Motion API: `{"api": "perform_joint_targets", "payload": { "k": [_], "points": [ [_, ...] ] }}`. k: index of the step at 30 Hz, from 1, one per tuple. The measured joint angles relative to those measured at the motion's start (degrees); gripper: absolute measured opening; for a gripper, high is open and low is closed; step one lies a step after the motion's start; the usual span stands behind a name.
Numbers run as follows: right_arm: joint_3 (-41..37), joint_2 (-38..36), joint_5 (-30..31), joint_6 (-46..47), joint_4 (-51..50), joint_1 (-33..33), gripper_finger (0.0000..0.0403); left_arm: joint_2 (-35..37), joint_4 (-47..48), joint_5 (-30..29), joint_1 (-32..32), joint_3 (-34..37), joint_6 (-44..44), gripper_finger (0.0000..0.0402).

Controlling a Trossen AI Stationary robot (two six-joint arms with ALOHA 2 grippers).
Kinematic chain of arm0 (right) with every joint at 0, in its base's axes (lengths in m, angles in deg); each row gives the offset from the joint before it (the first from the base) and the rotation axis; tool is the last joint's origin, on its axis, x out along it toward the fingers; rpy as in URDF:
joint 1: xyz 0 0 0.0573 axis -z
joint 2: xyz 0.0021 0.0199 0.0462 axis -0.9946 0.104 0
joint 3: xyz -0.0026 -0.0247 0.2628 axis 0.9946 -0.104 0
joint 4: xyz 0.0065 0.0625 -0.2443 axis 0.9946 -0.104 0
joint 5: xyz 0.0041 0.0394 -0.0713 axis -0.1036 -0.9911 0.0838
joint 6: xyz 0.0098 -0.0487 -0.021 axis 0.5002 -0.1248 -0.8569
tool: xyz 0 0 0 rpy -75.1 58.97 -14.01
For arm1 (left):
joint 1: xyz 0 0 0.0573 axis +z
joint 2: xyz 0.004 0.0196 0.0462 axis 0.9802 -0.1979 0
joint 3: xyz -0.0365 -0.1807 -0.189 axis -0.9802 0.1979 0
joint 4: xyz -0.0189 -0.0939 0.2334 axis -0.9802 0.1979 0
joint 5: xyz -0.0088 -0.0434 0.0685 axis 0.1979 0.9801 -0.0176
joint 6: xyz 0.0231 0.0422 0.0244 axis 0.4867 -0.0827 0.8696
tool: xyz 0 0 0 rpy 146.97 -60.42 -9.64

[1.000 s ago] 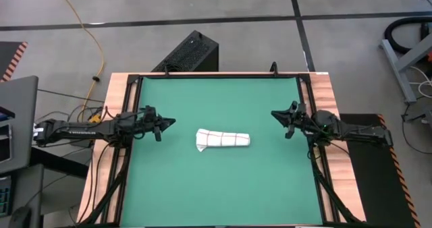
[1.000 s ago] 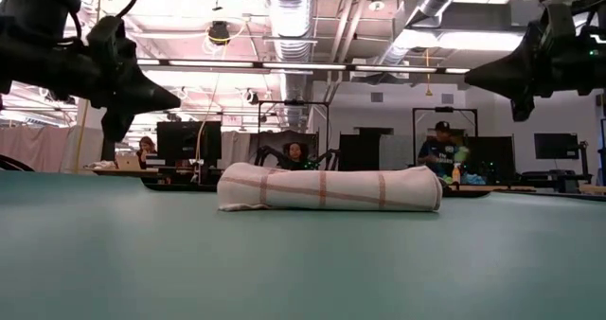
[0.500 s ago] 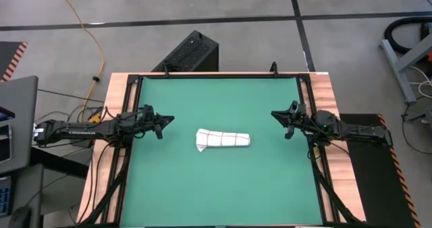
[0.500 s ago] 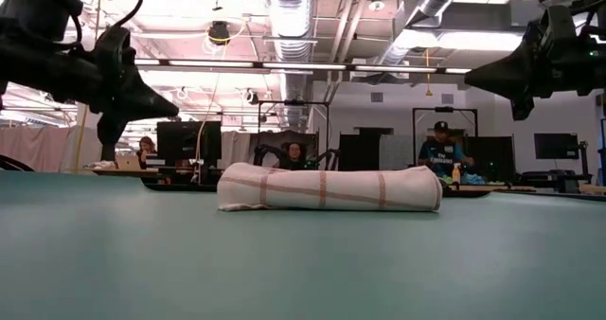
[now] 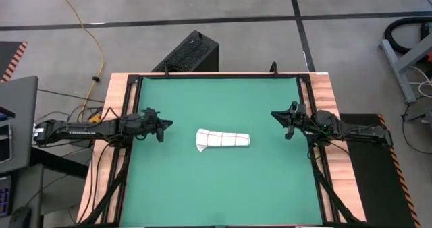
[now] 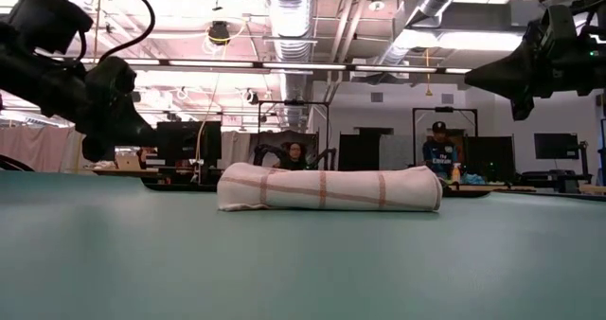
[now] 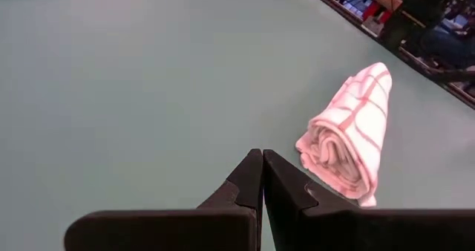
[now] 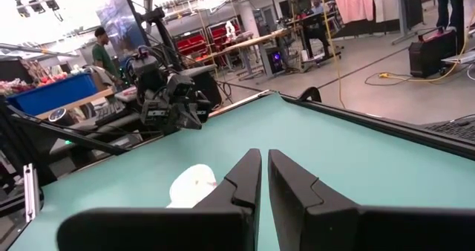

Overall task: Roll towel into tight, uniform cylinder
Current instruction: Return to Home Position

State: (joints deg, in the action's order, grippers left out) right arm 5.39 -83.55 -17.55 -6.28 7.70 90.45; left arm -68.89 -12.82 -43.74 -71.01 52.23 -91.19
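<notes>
The towel (image 5: 223, 139) lies rolled into a short cylinder in the middle of the green mat (image 5: 223, 187), white with thin red-brown lines. It shows side-on in the low view (image 6: 329, 188) and end-on in the left wrist view (image 7: 349, 138); a bit of it shows in the right wrist view (image 8: 192, 184). My left gripper (image 5: 167, 123) hangs above the mat's left side, apart from the towel, fingers shut and empty (image 7: 263, 169). My right gripper (image 5: 275, 115) hangs above the mat's right side, slightly open and empty (image 8: 264, 165).
A black frame (image 5: 219, 75) and wooden table edge (image 5: 331, 96) surround the mat. A black box (image 5: 188, 52) stands on the floor behind the table. People sit and stand at desks in the room beyond (image 6: 440, 151).
My left gripper has drawn back a little toward the mat's left edge. The towel and the right arm have not moved.
</notes>
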Motion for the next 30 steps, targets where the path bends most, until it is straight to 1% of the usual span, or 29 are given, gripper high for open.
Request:
{"api": "perform_joint_targets", "payload": {
  "k": [30],
  "points": [
    [-0.1, 0.0, -0.1, 0.0, 0.0, 0.0, 0.0050, -0.1, 1.1, 0.1, 0.0, -0.3, 0.0, 0.0000]
  ]
}}
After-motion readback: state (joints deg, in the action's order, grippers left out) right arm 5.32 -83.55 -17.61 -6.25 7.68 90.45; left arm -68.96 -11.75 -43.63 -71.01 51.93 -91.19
